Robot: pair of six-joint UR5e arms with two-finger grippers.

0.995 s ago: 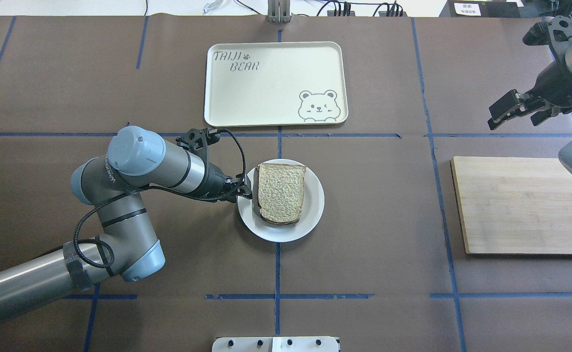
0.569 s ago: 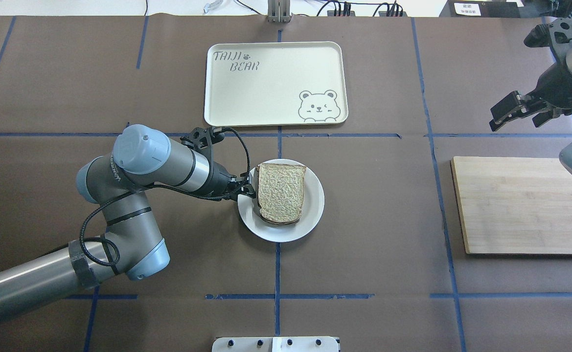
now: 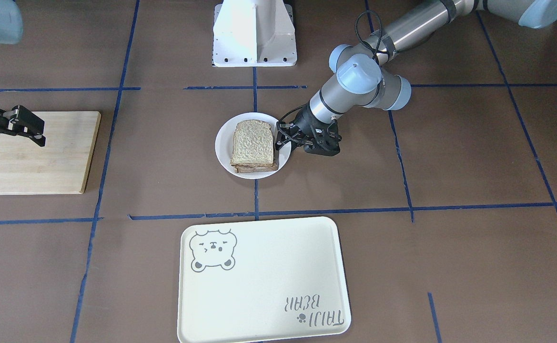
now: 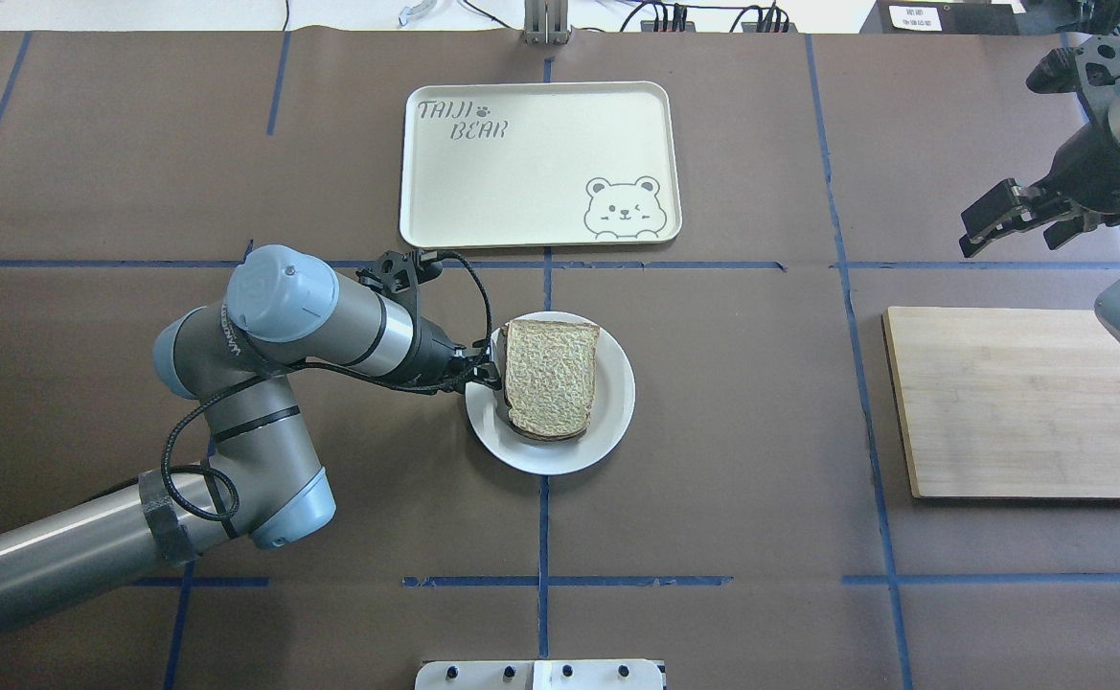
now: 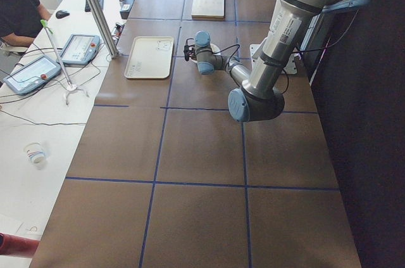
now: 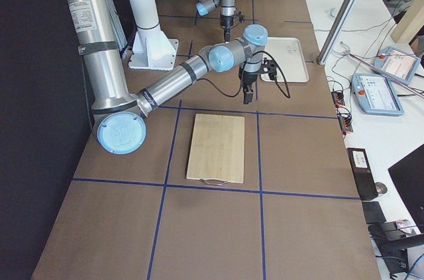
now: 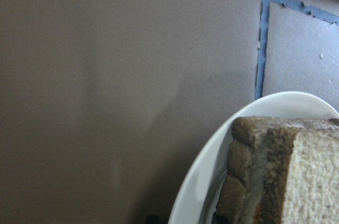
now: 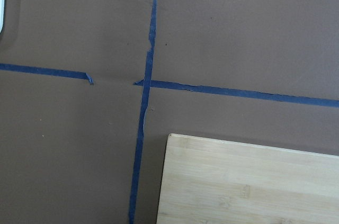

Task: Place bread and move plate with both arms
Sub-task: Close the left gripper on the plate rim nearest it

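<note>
A light-brown bread slice (image 4: 552, 377) lies on top of a stack of slices on the small white plate (image 4: 614, 414) at the table's centre. My left gripper (image 4: 487, 370) is low at the plate's left rim, beside the bread. Its jaws look open, with the rim between them. The front view shows it (image 3: 282, 136) against the plate (image 3: 222, 143) and bread (image 3: 253, 141). The left wrist view shows the plate rim (image 7: 198, 179) and the bread's crust (image 7: 254, 171) close up. My right gripper (image 4: 1010, 218) is open and empty, hovering beyond the cutting board's far edge.
The cream bear tray (image 4: 540, 163) lies just behind the plate. A wooden cutting board (image 4: 1019, 402) lies at the right, also in the right wrist view (image 8: 249, 181). The robot's white pedestal (image 3: 254, 33) stands at the table's near edge.
My left arm has barely moved, its gripper still at the plate's left rim. My right gripper has barely moved either.
</note>
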